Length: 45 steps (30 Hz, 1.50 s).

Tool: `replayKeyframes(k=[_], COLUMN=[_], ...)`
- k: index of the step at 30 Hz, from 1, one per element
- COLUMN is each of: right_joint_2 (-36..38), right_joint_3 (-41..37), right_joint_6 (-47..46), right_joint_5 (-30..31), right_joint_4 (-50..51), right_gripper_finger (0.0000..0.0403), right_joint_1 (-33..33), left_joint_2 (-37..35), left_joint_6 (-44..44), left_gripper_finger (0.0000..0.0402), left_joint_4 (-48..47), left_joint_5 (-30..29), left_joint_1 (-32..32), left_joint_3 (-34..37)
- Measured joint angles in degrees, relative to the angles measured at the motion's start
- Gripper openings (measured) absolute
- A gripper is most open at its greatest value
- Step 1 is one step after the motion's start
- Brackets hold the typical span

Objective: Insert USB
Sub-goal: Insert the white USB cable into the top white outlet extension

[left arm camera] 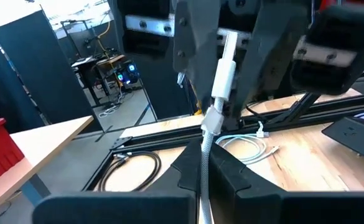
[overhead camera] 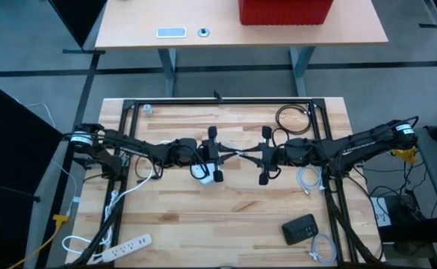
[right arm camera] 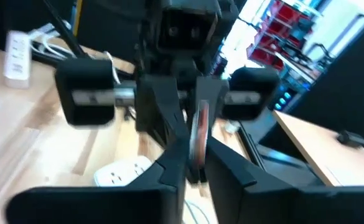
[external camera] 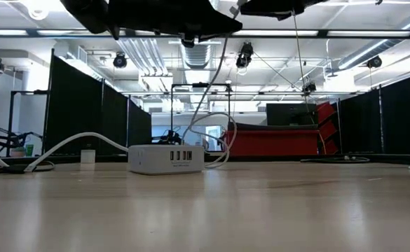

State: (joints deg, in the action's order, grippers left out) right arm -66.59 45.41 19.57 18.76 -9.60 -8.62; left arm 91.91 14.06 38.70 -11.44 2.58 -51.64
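Both grippers meet high over the table's middle. My left gripper [overhead camera: 228,153] [left arm camera: 205,163] is shut on a white braided USB cable [left arm camera: 204,146]. The cable ends in a white plug [left arm camera: 224,73] with a metal tip, which points at my right gripper [overhead camera: 251,155] [right arm camera: 196,155]. That gripper is slightly open around the plug [right arm camera: 198,138]. The cable hangs down to a white USB hub [external camera: 166,159] [overhead camera: 199,171], which lies flat on the table below the left gripper, its ports facing the near edge. My left gripper pinches the braided cable just behind the plug's strain relief [left arm camera: 208,124] between its two fingers, which lie level and along the cable, coming from the table's left. The plug sticks out beyond the fingertips, lifted clear. My right gripper comes level from the table's right. Its fingers [left arm camera: 197,59] stand on either side of the plug's metal tip [left arm camera: 228,40], not pinching it. The plug is well above the table.
A black device [overhead camera: 300,228] and a white coiled cable [overhead camera: 323,246] lie near the right front corner, and a power strip [overhead camera: 125,244] at the left front. A black cable coil [overhead camera: 293,116] and a white cable [overhead camera: 308,179] lie to the right. A black frame [overhead camera: 225,102] borders the table.
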Motion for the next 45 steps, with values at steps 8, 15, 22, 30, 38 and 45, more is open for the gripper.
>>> replayKeyframes(k=[8, 15, 22, 30, 38, 45], right_joint_2=[1.6, -0.2, -9.5, -21.4, -26.4, -27.1], right_joint_3=[0.0, -1.3, -4.2, -3.0, 2.9, 4.9], right_joint_6=[-2.3, -10.6, -16.6, -10.2, -4.7, -4.7], right_joint_5=[0.3, 3.4, 15.7, 19.8, 19.7, 18.7], right_joint_4=[6.5, 6.2, -19.9, -46.7, -49.4, -49.0], right_gripper_finger=[0.0134, 0.0144, 0.0118, 0.0125, 0.0144, 0.0122], right_joint_1=[0.0, 0.0, 0.0, 0.0, 0.1, 0.3], left_joint_2=[-2.8, -3.0, -0.9, -0.1, -0.1, -1.1], left_joint_6=[-3.3, -4.8, -0.1, 11.0, 17.1, 17.1], left_gripper_finger=[0.0001, 0.0000, 0.0000, 0.0000, 0.0000, 0.0000], left_joint_4=[0.8, 5.0, 12.5, 19.6, 25.0, 26.0], left_joint_5=[-2.5, -14.6, -24.6, -27.1, -27.1, -27.0], left_joint_1=[-0.1, 0.0, 0.8, 2.2, 2.5, 2.9], left_joint_3=[5.7, 9.1, 9.1, 9.1, 9.1, 9.6])
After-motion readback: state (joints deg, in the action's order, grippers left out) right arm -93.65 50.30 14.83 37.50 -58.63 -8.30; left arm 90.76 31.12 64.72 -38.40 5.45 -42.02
